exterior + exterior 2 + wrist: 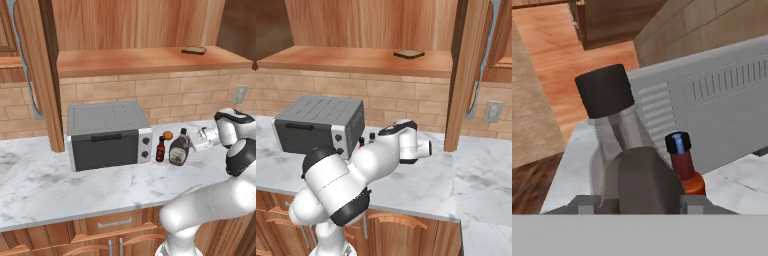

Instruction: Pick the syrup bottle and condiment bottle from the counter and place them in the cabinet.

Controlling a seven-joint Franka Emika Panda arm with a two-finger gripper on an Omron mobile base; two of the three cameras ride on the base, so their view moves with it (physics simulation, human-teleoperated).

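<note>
1. We take the grey toaster oven [107, 135] as our landmark; it stands on the marble counter [75, 185] against the brick wall.
2. Just to the right of the toaster oven, in the left base view, stands the small condiment bottle [160, 149], dark red with a black cap, upright on the counter.
3. Right beside it, on the side away from the toaster oven, stands the larger syrup bottle [179, 147], dark with a light label, also upright.
4. A small orange ball [168, 135] shows behind the two bottles, near the right end of the toaster oven.
5. The end effector [194, 142] reaches sideways to the syrup bottle from the side away from the toaster oven, at the height of the bottle's neck.
6. In the hand view the syrup bottle [619, 135] is very close to the camera and seems to sit between the fingers, but we cannot tell if the end effector is closed on it or only around it.
7. In the same view the condiment bottle [684, 167] stands just beside it, in front of the toaster oven's vented side [712, 110].
8. Above the toaster oven is the wooden cabinet [150, 60], and on its shelf, far to the right, lies a small flat brown thing [194, 50].
</note>
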